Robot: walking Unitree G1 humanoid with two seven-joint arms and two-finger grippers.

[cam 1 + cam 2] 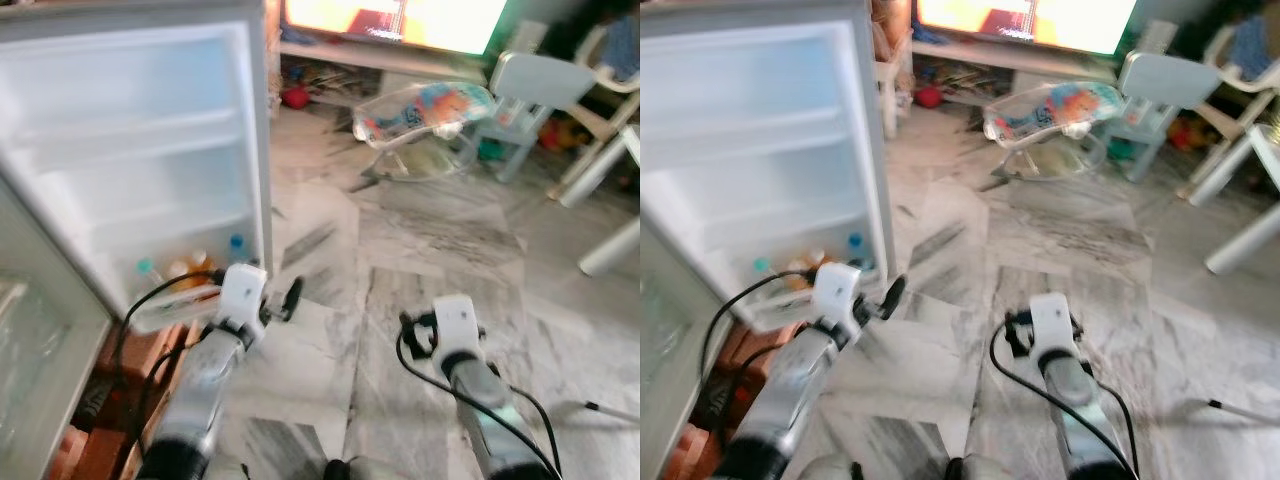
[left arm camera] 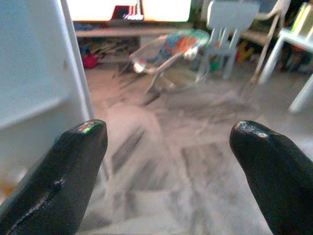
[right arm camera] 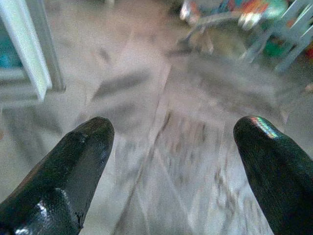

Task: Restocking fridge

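The fridge door (image 1: 140,150) stands swung wide at the left, its upper white shelves bare. Its bottom shelf holds a few bottles: one with a blue cap (image 1: 237,243), one with a green cap (image 1: 147,268) and orange ones (image 1: 185,270) between them. My left gripper (image 2: 168,134) hangs just in front of that bottom shelf, beside the door's edge, open with nothing between its fingers (image 1: 291,297). My right gripper (image 3: 173,129) is held over the marble floor to the right, open and holding nothing.
The fridge body (image 1: 40,380) is at the near left, with red bricks (image 1: 130,370) beneath it. Farther off stand a baby bouncer (image 1: 425,115), a grey small chair (image 1: 535,85), white furniture legs (image 1: 610,250) and a lit TV (image 1: 400,20).
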